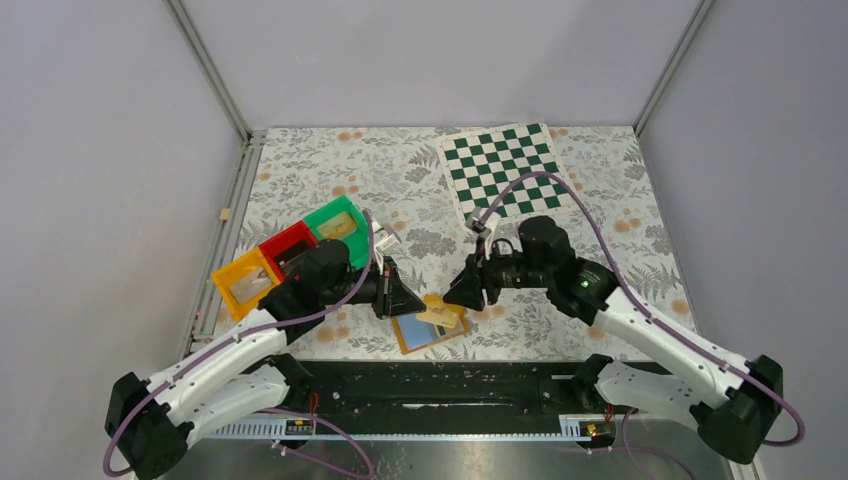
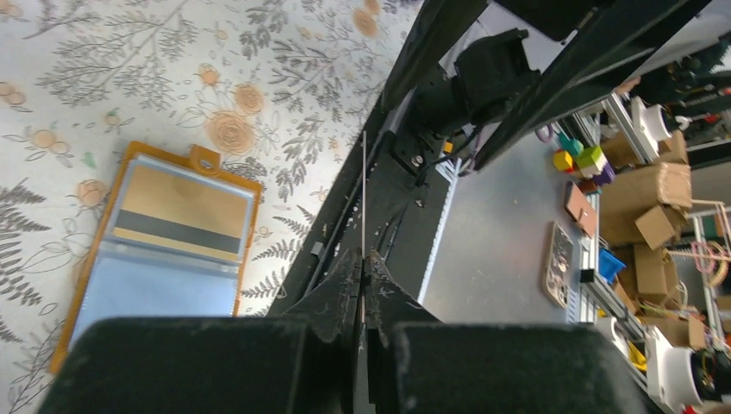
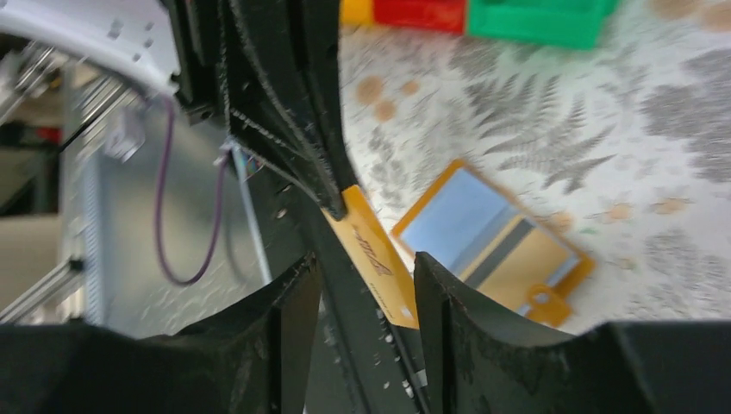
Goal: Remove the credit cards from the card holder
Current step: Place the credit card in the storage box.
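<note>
Arms both reach inward from the near edge and meet low over the near middle of the table (image 1: 330,170). The left gripper (image 2: 363,267) is clamped on a yellow card (image 3: 377,254). The right gripper (image 3: 366,297) stands partly open, with its fingers (image 3: 448,328) on either side of that card. The card holder (image 1: 428,332) lies open and flat beneath them, a striped card (image 2: 177,211) in one pocket. The floral cloth carries a chessboard (image 1: 505,170) at the far right and coloured bins (image 1: 283,240) at the left edge. Grey walls enclose it.

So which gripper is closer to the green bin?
Left. The left gripper is just right of and below the green bin in the top view, pinching a card; the right gripper is farther right, past that card.
</note>
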`<state>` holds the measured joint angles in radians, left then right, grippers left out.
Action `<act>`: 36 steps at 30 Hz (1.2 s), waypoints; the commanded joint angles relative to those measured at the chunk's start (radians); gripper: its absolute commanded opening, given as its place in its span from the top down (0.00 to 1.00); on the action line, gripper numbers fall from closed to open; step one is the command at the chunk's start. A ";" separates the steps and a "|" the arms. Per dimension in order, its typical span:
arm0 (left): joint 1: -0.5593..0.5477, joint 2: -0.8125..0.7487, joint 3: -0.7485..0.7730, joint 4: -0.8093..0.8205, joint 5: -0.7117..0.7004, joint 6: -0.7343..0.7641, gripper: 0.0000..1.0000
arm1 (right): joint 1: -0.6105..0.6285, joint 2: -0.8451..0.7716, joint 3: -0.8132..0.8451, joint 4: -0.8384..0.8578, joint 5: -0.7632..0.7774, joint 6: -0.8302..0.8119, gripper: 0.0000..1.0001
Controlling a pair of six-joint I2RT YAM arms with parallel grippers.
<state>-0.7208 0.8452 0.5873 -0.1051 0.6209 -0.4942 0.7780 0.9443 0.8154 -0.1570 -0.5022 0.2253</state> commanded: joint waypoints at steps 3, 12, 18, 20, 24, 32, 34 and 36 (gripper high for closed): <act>0.001 0.040 0.022 0.087 0.152 -0.007 1.00 | -0.006 0.151 0.113 -0.041 -0.311 -0.008 0.51; 0.001 0.034 -0.013 0.100 0.175 -0.026 1.00 | -0.005 0.244 0.101 0.034 -0.331 0.016 0.58; 0.001 0.044 -0.017 0.130 0.183 -0.026 1.00 | -0.005 0.266 0.067 0.141 -0.366 0.078 0.62; 0.000 0.049 -0.015 0.139 0.186 -0.030 1.00 | -0.006 0.283 0.068 0.147 -0.387 0.091 0.64; 0.002 0.048 -0.012 0.152 0.197 -0.038 1.00 | -0.006 0.290 0.058 0.137 -0.409 0.083 0.77; 0.002 0.058 0.007 0.127 0.203 -0.026 1.00 | -0.005 0.267 0.045 0.088 -0.401 0.059 0.84; 0.004 0.061 0.008 0.126 0.199 -0.030 1.00 | -0.005 0.261 0.047 0.084 -0.401 0.061 0.93; 0.003 0.061 0.015 0.114 0.183 -0.031 0.97 | -0.006 0.242 0.041 0.093 -0.368 0.080 1.00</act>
<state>-0.7204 0.9051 0.5735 -0.0284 0.7948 -0.5320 0.7750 1.2301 0.8616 -0.0750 -0.8768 0.2913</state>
